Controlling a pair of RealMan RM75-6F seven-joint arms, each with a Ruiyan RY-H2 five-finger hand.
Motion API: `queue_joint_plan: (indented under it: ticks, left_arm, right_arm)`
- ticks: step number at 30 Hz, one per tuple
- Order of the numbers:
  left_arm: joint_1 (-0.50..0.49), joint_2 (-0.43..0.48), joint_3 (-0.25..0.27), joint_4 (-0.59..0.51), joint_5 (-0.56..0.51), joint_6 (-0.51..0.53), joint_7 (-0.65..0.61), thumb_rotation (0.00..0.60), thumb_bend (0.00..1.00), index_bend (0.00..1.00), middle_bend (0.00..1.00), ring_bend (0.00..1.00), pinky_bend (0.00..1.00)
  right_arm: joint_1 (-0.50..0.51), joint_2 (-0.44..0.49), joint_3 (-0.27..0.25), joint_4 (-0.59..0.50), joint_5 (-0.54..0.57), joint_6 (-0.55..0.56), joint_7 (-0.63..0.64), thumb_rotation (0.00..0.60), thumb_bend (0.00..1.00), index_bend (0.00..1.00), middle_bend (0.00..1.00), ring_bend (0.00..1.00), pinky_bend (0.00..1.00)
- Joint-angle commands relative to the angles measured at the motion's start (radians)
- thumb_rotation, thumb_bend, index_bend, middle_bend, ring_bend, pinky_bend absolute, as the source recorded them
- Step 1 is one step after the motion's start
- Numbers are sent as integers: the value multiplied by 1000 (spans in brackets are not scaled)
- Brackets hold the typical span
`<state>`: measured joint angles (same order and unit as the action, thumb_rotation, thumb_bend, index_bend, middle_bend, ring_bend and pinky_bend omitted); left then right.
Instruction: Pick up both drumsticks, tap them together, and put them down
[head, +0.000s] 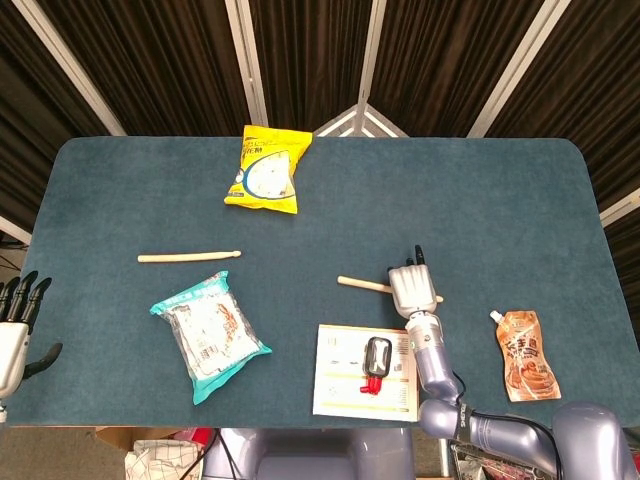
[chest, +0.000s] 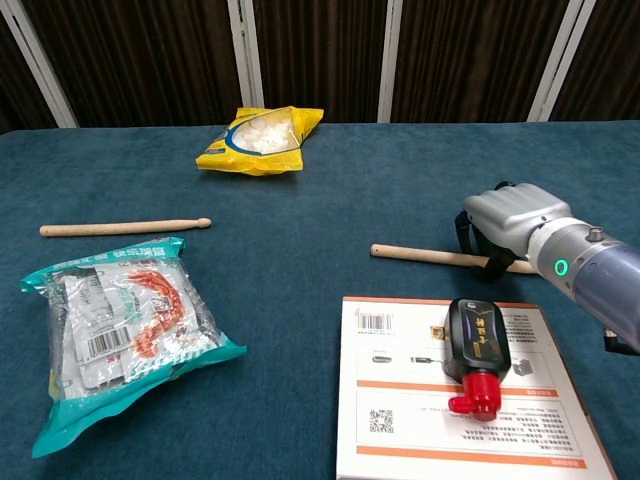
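Two wooden drumsticks lie on the blue table. One drumstick (head: 188, 257) (chest: 125, 228) rests at the left, with no hand near it. The other drumstick (head: 362, 284) (chest: 420, 255) lies right of centre, slightly slanted. My right hand (head: 410, 288) (chest: 510, 225) sits over its right part with fingers curled around the shaft, which hides that end in the chest view. My left hand (head: 15, 320) hangs off the table's left edge with fingers spread, holding nothing.
A yellow snack bag (head: 268, 170) (chest: 262, 140) lies at the back. A teal food packet (head: 208, 333) (chest: 115, 325) sits front left. A white card (head: 340, 375) (chest: 400, 420) with a black-and-red device (head: 378, 358) lies just in front of the right hand. An orange pouch (head: 525, 355) lies front right.
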<state>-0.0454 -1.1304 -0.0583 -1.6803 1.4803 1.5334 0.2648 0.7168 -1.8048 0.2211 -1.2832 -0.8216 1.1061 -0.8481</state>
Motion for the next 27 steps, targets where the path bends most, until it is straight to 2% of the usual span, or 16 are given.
queue_joint_plan:
  ticks: [1, 16, 27]
  left_arm:
    - [0, 0, 1, 0, 0, 0, 0, 600, 325, 52, 0, 0, 0]
    - [-3, 2, 5, -1, -2, -5, -3, 600, 325, 52, 0, 0, 0]
    - [1, 9, -5, 10, -11, 10, -37, 600, 325, 52, 0, 0, 0]
  right_arm:
    - [0, 0, -1, -2, -3, 1, 4, 600, 397, 544, 563, 304, 0]
    - [-1, 17, -16, -22, -39, 5, 29, 600, 396, 611, 596, 324, 0]
    - [-17, 68, -32, -70, -182, 18, 175, 600, 397, 646, 610, 333, 0]
